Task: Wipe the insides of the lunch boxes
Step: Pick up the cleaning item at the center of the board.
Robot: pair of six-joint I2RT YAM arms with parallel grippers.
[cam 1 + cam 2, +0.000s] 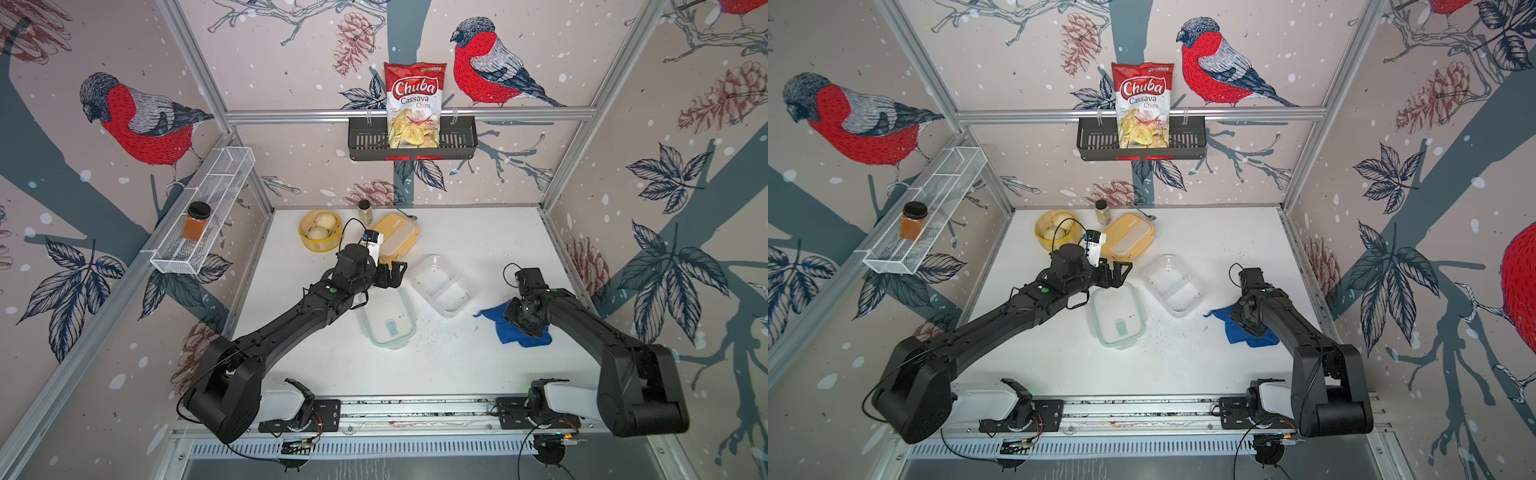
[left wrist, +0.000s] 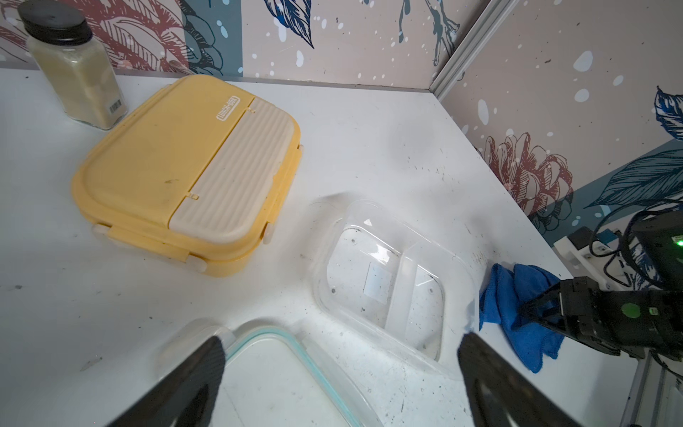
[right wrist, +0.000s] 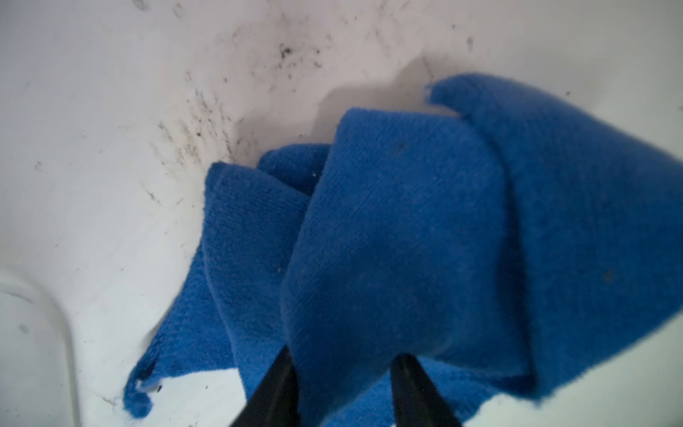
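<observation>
Both right jaws tight on blue cloth point(image 3: 406, 229)

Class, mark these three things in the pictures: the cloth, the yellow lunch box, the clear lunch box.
cloth point(image 3: 406, 229): right wrist view, on its middle fold.
yellow lunch box point(image 2: 159, 162): left wrist view, on its lid.
clear lunch box point(image 1: 433, 277): in a top view, on its bare floor.
</observation>
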